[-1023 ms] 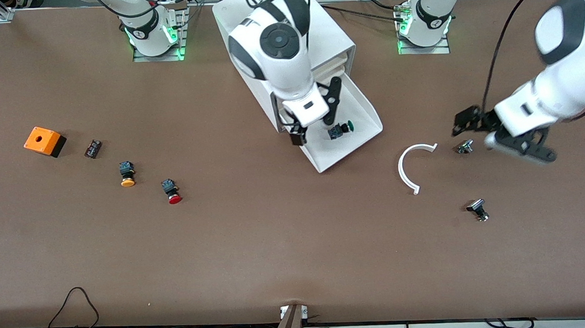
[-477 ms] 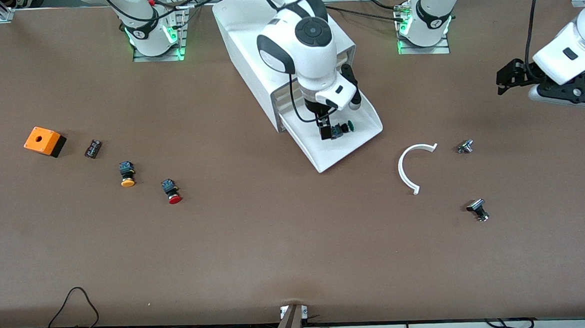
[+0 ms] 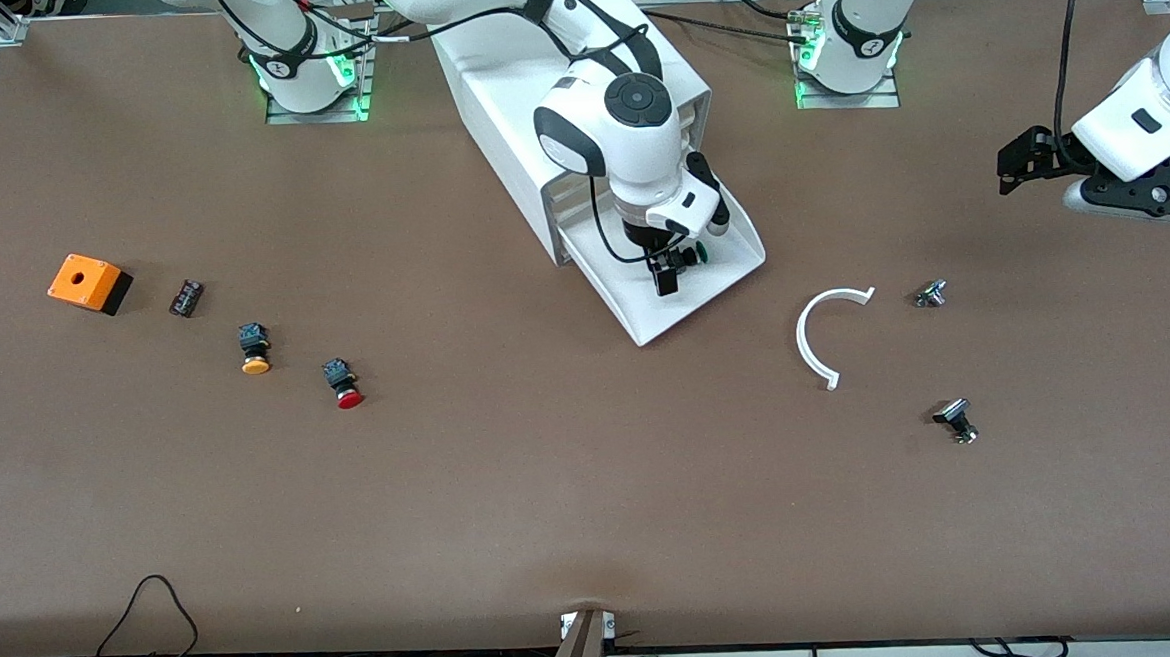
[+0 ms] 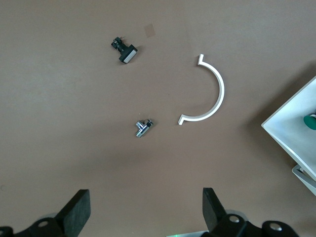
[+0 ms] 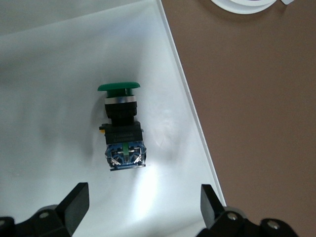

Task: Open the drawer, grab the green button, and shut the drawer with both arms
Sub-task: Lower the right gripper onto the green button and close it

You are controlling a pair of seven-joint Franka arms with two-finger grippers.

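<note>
The bottom drawer [image 3: 704, 297] of the white cabinet [image 3: 513, 92] stands pulled out. The green-capped button [image 5: 121, 129] lies on its side on the drawer's white floor [image 5: 49, 108], close to the drawer's side wall. In the front view the button [image 3: 699, 252] is mostly hidden under the right hand. My right gripper [image 5: 143, 205] is open and empty just above the drawer, with the button's black body ahead of its fingers; it also shows in the front view [image 3: 675, 267]. My left gripper [image 4: 145, 210] is open and empty over bare table near the left arm's end [image 3: 1048, 179].
A white curved piece [image 3: 828, 334] and two small metal parts [image 3: 931, 294] [image 3: 955, 419] lie toward the left arm's end. A red-capped button [image 3: 342, 383], a yellow-orange-capped button [image 3: 254, 350], a small black part [image 3: 186, 297] and an orange box [image 3: 89, 282] lie toward the right arm's end.
My right gripper moved across the open drawer and came down over the green button. My left gripper rose from beside the small metal part and drew back toward the left arm's end.
</note>
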